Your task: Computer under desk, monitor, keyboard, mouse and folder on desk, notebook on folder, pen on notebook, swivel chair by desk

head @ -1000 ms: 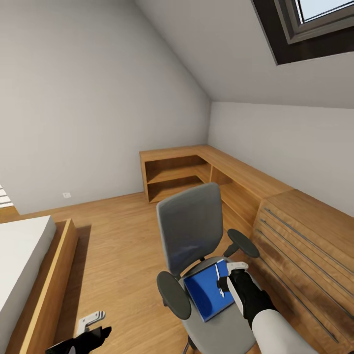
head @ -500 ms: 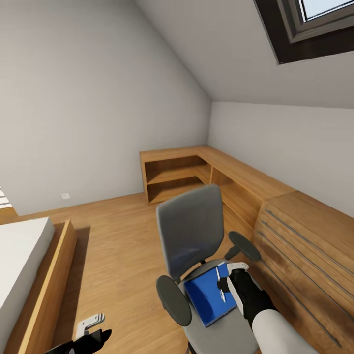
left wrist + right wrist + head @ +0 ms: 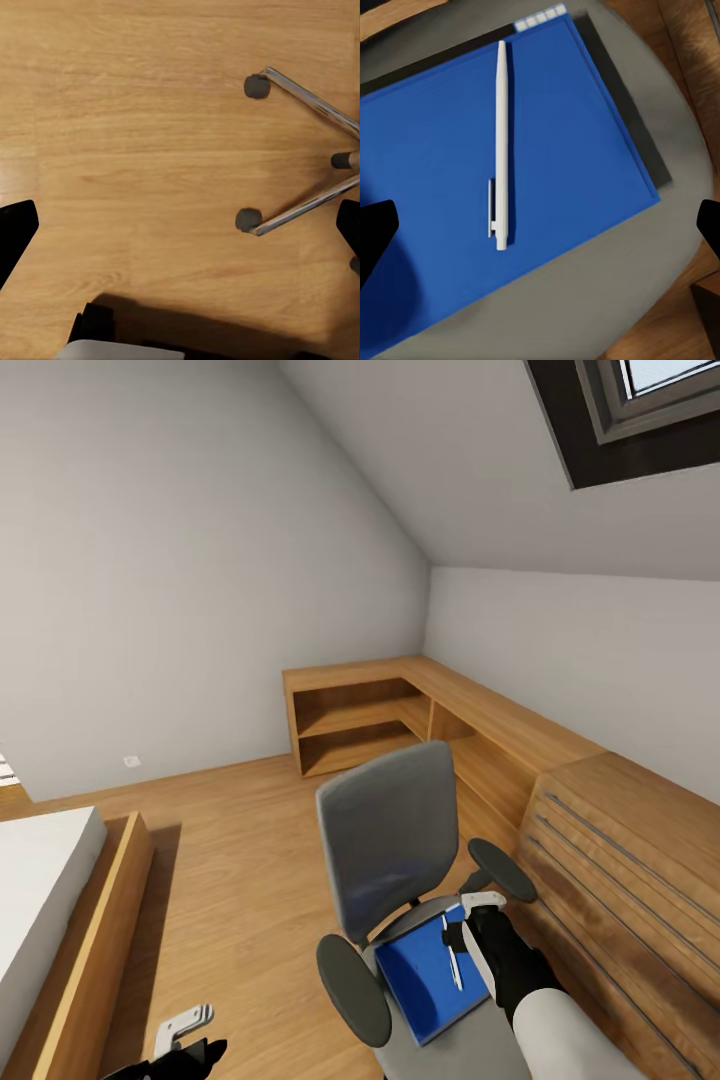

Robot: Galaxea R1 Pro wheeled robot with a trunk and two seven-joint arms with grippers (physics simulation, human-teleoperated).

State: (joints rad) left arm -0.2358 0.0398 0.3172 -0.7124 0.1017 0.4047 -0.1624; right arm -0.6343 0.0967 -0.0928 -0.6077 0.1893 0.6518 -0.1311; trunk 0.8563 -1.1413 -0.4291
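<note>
R gripper (image 3: pixel 478 920) hovers spread over pen (image 3: pixel 500 142) on blue folder (image 3: pixel 510 180); robot edged towards swivel chair (image 3: pixel 390 840), grasp pending.

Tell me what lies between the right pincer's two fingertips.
In the right wrist view, the thin white pen lies on the flat blue folder on the grey swivel chair seat, between the open fingertips.

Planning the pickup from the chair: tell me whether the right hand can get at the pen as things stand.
Probably yes. The right hand hovers open just above the pen, which lies bare on the folder on the swivel chair seat, nothing covering it.
</note>
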